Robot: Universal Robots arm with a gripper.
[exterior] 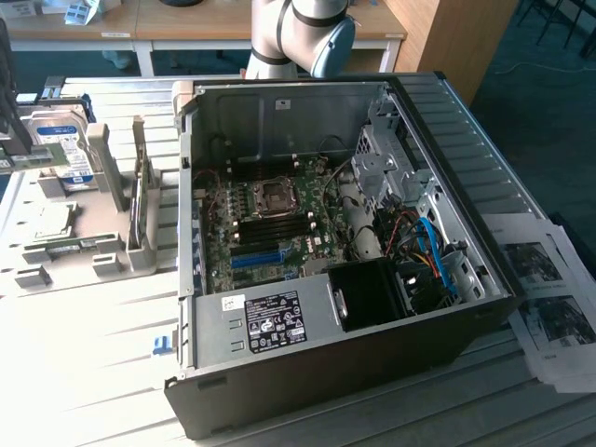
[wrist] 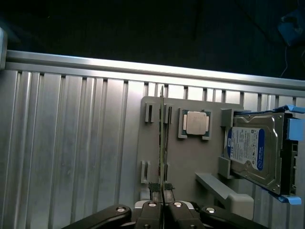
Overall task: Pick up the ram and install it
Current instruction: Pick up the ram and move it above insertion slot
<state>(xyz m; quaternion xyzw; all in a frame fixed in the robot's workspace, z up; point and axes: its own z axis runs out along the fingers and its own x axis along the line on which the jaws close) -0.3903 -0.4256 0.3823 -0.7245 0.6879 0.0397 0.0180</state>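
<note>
In the wrist view my gripper [wrist: 162, 189] is shut on the ram [wrist: 162, 138]. The ram shows edge-on as a thin dark-green strip clamped between the ribbed pads [wrist: 154, 188]. It runs in line with the small upright holders of the grey fixture plate [wrist: 190, 157]. I cannot tell whether it still touches them. In the exterior view the open computer case [exterior: 447, 140] lies on the table. Its motherboard [exterior: 279, 223] faces up, with the long black memory slots [exterior: 270, 220] beside the processor socket.
On the fixture sit a processor chip [wrist: 195, 123] and a silver hard drive with a blue-white label [wrist: 252, 148]. The exterior view shows the fixture [exterior: 112, 261] left of the case, a green strip [exterior: 58, 246] low on it, the arm's base [exterior: 298, 37] behind, and papers [exterior: 559, 307] at the right.
</note>
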